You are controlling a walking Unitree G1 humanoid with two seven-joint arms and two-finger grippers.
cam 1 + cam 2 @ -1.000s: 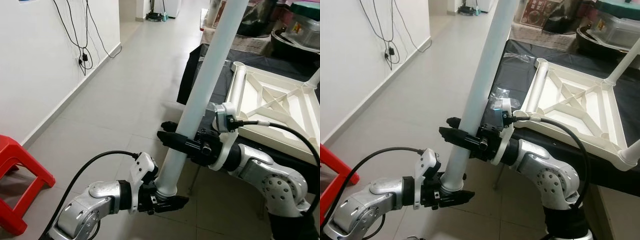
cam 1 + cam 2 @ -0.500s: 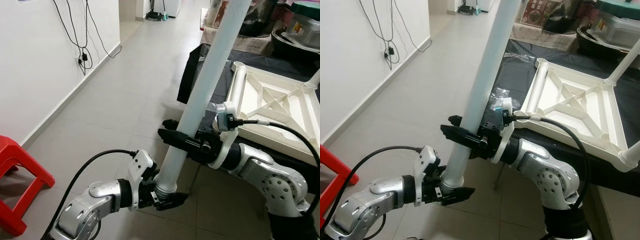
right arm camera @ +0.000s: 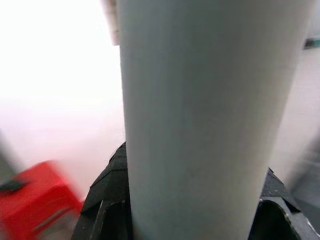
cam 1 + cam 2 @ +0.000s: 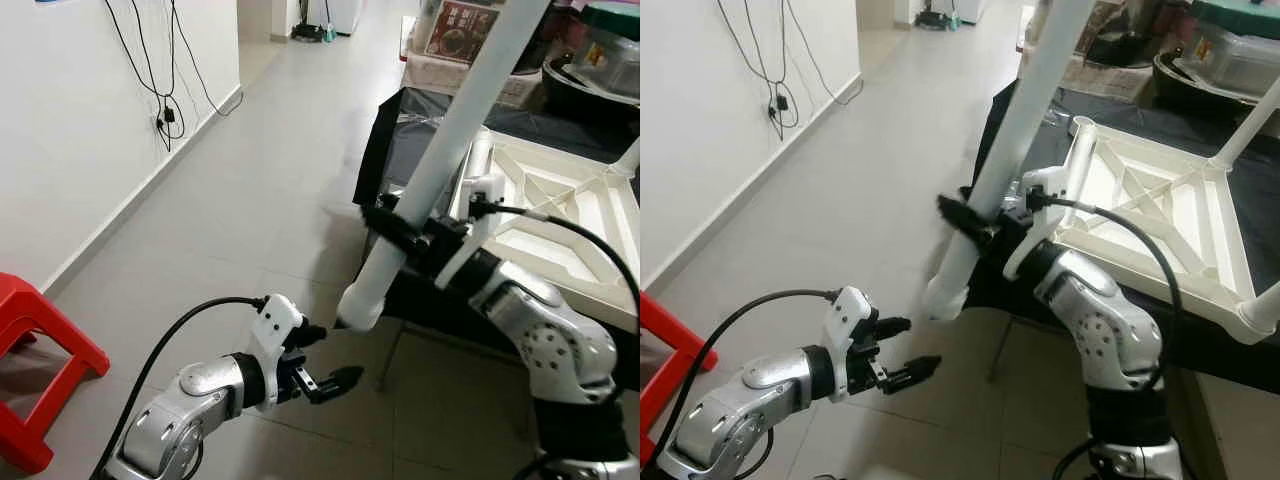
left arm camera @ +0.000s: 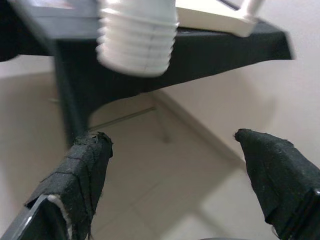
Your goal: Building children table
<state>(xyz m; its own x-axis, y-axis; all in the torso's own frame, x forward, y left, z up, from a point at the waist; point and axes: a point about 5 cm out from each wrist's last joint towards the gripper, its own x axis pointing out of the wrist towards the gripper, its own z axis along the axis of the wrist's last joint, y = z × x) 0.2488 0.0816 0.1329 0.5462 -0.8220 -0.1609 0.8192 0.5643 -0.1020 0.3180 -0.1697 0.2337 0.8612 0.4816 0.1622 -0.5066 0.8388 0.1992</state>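
The right gripper (image 4: 392, 224) is clamped around the white table leg (image 4: 440, 165), partway up its shaft; in the right wrist view the fingers (image 3: 107, 185) are pressed against both sides of the tube. The leg is held aloft, tilted, its long axis running from the threaded lower end (image 5: 137, 37), low and toward the robot's left, up and to the right past the top edge of the head views. The threaded end hangs free in the air above the floor, touching nothing.

The left gripper (image 4: 326, 361) is spread wide and holding nothing, below and just to the left of the leg's threaded end; it is seen apart from the leg in the left wrist view, both fingers (image 5: 82, 172) well clear of the threads.

The upturned white tabletop (image 4: 560, 215) lies underside up, ribs showing, on a black-covered table (image 4: 395, 130) to the right of the right gripper. An empty corner socket (image 4: 1083, 127) stands at its far-left corner, close beside the held leg; another leg (image 4: 1252, 125) is already standing at a far corner. Judged from this, the threaded end must be swung up and over to that socket; the right arm is the nearer.

A grey tiled floor (image 4: 250, 190), a white wall with hanging cables (image 4: 165, 70), and a red plastic stool (image 4: 35, 350) at the left are seen. Clutter is seen behind the table.
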